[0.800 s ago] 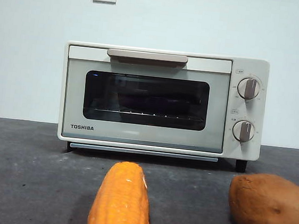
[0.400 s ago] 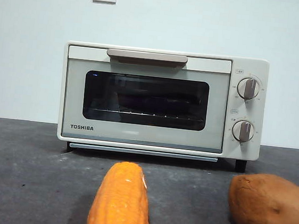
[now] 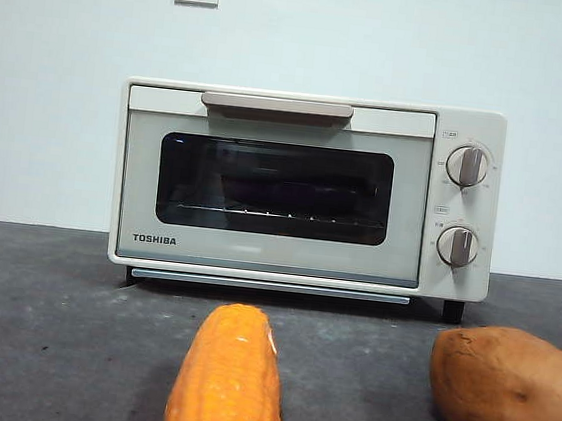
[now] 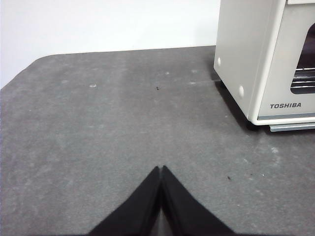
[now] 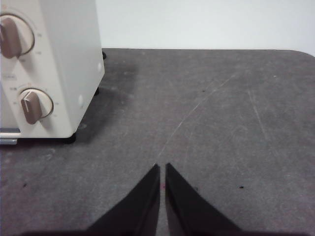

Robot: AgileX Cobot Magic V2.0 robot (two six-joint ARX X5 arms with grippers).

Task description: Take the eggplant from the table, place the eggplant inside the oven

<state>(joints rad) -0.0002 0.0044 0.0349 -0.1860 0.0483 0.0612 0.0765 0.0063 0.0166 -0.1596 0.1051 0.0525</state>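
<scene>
The oven (image 3: 266, 259) stands at the back of the table (image 3: 48, 327) with its door shut and its beige handle (image 3: 277, 105) up. Behind the dark glass (image 3: 273, 188) a long dark shape lies on the wire rack, too dim to say whether it is the eggplant. No eggplant shows on the table. My left gripper (image 4: 161, 168) is shut and empty over bare table, off the oven's (image 4: 246, 59) left side. Shut and empty too, my right gripper (image 5: 162, 166) hovers over the table off the oven's (image 5: 64, 64) knob side.
An orange-yellow corn cob (image 3: 228, 381) lies close to the front camera, pointing at the oven. A reddish-brown sweet potato (image 3: 508, 395) sits at the front right. Two round knobs (image 3: 466, 166) are on the oven's right panel. A white wall is behind.
The dim shapes and reflections in the oven glass shift slightly. The corn cob, the sweet potato and the oven have not moved.
</scene>
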